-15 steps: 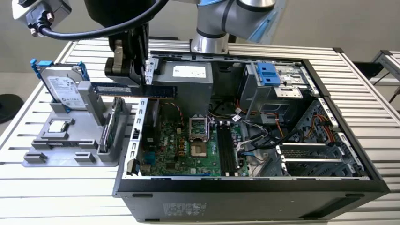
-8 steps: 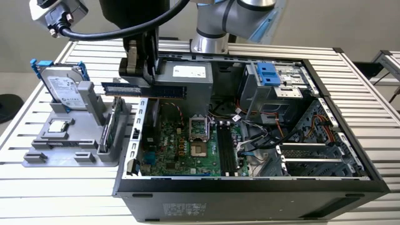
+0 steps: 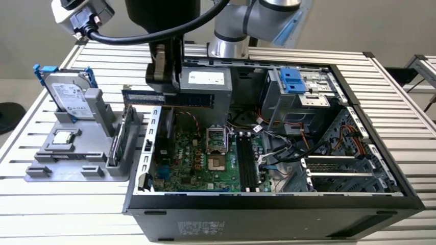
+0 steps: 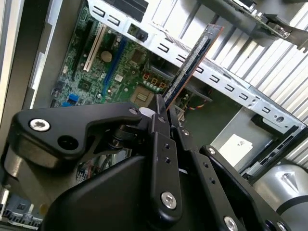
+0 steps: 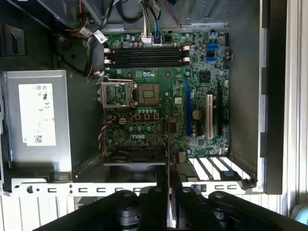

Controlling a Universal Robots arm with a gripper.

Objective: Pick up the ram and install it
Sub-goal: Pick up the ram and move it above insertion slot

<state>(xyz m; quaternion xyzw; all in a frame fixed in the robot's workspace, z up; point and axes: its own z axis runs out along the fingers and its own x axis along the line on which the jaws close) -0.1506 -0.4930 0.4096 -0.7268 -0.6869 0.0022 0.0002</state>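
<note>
The ram [image 3: 192,99] is a long dark stick with black chips, held level and on edge in the air over the open computer case's wall on the exterior view's left. My gripper [image 3: 165,91] is shut on it from above, near the stick's middle. In the second wrist view the ram [image 4: 195,60] juts out edge-on from between the black fingers of the gripper [image 4: 167,113]. In the first wrist view the ram [image 5: 168,144] appears as a thin edge rising from the gripper [image 5: 169,180], above the motherboard. The black memory slots [image 5: 144,57] [image 3: 246,163] lie farther in, beyond the processor socket [image 5: 148,93].
A grey fixture [image 3: 75,168] beside the case holds a silver hard drive with a blue bracket [image 3: 68,94] and a small square processor chip [image 3: 63,137]. Inside the case are the power supply [image 3: 204,81], loose cables [image 3: 286,148] and a blue-latched drive cage [image 3: 293,81].
</note>
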